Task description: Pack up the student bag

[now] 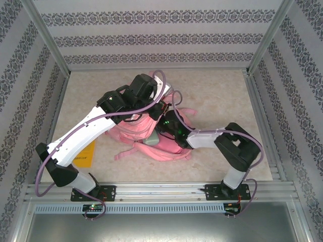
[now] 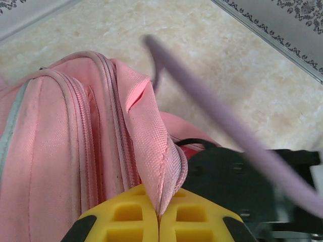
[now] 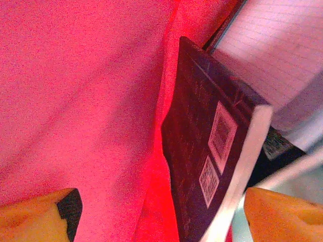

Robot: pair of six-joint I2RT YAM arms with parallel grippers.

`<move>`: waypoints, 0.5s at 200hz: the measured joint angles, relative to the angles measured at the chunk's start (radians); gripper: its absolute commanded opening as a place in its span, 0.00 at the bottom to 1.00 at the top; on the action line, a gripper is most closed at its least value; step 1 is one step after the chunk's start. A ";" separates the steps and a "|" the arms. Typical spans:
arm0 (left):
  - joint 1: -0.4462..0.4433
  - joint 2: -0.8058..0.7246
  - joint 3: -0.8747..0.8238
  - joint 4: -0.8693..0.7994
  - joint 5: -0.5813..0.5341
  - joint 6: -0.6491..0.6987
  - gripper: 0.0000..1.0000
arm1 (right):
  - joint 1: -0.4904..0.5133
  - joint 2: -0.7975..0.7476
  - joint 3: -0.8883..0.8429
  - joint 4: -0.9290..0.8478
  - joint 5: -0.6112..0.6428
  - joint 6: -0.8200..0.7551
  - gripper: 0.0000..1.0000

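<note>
Already partway – the student bag (image 1: 151,138) lies mid-surface (image 1: 212,91), its opening edge pinched in the left tool (image 2: 159,219). The right tool (image 3: 159,201) is spread wide inside, around a dark book (image 3: 202,151) – apparently packed; a flat yellow item (image 1: 86,154) outside probably isn't.

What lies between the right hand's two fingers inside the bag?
A dark book with white page edges and code labels stands between the open fingers of the right hand, beside the bag and its pink lining, in the right wrist view.
</note>
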 measured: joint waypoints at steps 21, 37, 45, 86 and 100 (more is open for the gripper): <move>0.017 -0.004 -0.019 0.024 0.016 -0.003 0.00 | 0.000 -0.093 -0.093 -0.006 0.011 -0.003 0.84; 0.021 -0.010 -0.042 0.042 0.029 -0.005 0.00 | 0.000 -0.182 -0.167 -0.042 0.033 -0.018 0.82; 0.022 -0.012 -0.053 0.047 0.034 -0.008 0.00 | 0.000 -0.236 -0.203 -0.072 0.050 -0.029 0.81; 0.022 -0.017 -0.141 0.109 0.099 -0.051 0.01 | 0.000 -0.649 -0.337 -0.303 0.169 -0.126 0.75; 0.022 -0.017 -0.184 0.141 0.134 -0.077 0.01 | 0.000 -0.822 -0.362 -0.433 0.221 -0.151 0.74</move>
